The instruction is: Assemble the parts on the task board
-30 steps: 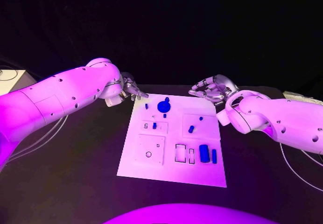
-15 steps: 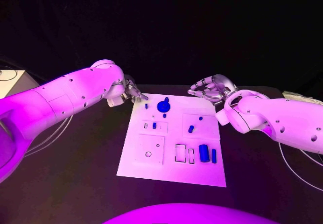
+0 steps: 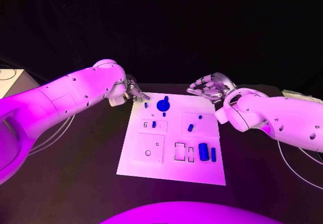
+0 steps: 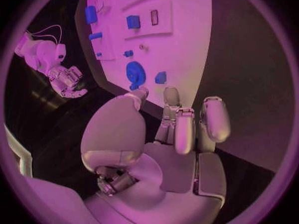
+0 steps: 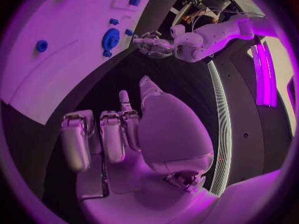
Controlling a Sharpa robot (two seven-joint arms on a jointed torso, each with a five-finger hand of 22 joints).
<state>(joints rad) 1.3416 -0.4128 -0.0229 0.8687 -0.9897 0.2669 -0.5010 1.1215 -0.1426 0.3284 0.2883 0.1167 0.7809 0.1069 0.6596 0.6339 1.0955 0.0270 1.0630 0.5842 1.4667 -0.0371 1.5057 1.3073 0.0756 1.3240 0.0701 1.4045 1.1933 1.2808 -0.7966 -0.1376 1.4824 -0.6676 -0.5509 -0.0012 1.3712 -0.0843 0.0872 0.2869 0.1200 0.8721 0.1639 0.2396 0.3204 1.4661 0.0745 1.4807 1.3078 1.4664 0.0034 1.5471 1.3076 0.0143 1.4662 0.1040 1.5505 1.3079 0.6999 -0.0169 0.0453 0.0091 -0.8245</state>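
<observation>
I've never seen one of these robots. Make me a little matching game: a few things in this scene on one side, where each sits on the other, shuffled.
Things:
1. left hand
2. right hand
3. round blue part
4. long blue part

Places:
A. near end of the task board, toward the robot
B. off the board's far right corner
C. far end of the board, between the hands
D. off the board's far left corner

Pairs: 1-D, 2-B, 3-C, 4-A

a black table under dark surroundings — a pale box sits at its far-left edge.
</observation>
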